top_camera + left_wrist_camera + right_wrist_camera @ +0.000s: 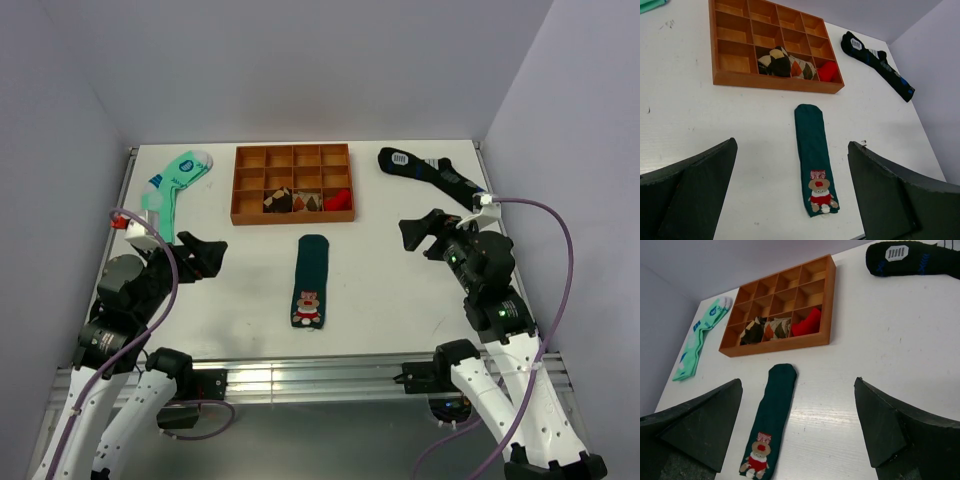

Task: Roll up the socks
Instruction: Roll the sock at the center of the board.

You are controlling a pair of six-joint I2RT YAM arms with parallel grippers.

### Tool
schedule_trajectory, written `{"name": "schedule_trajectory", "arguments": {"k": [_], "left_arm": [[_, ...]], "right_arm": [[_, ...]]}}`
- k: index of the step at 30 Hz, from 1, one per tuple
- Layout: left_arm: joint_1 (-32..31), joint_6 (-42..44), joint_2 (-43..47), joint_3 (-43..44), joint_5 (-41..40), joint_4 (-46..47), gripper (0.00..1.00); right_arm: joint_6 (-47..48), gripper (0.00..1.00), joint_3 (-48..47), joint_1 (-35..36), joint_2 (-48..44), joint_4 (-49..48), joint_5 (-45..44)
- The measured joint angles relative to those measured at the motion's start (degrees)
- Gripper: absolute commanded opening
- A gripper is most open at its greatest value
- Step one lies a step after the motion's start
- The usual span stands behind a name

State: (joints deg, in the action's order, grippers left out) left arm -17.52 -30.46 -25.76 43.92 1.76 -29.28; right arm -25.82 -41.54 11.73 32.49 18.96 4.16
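Observation:
The dark teal-green socks lie flat and straight in the middle of the table, with the cartoon figure at the near end. They also show in the left wrist view and the right wrist view. My left gripper is open and empty, left of the socks and clear of them; its jaws stand wide apart. My right gripper is open and empty, right of the socks; its jaws stand wide apart too.
A wooden compartment tray stands behind the socks, with rolled socks in its front cells. A mint-green sock lies at the back left. A black sock with blue patches lies at the back right.

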Motion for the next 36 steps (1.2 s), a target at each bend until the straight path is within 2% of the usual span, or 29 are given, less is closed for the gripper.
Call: {"name": "schedule_trajectory", "arguments": {"k": [12,18,22,25,27,29,36], "left_arm": [[0.0,0.04,-0.63,0.0,0.52,0.37,1.0],[-0.09,-0.22,-1.73,0.02,0.92,1.05,0.99],[-0.11,-2.16,-5.49,0.09,0.87,1.36,0.99],[-0.11,-4.11,-8.02,-0.35,0.94,2.45,0.98],[-0.09,-5.68,-8.39,-2.14,1.57,3.72,0.97],[-0.11,-7.15,-8.02,-4.85,2.56,5.11,0.96],[-1.7,-12.87,-6.6,-14.56,4.74,9.51,0.95]], "right_arm": [[1.46,1.0,0.0,0.0,2.27,-0.02,0.94],[1.77,0.94,0.24,2.51,5.31,-1.84,1.55],[2.23,0.83,-0.02,12.17,11.91,-4.37,-2.58],[3.69,0.65,-1.05,20.2,19.65,-6.23,-4.96],[4.61,0.6,-1.22,24.0,23.26,-6.4,-6.86],[5.2,0.58,-1.16,27.04,25.18,-6.4,-8.57],[7.76,0.53,0.33,45.05,32.13,-10.4,-18.21]]}}
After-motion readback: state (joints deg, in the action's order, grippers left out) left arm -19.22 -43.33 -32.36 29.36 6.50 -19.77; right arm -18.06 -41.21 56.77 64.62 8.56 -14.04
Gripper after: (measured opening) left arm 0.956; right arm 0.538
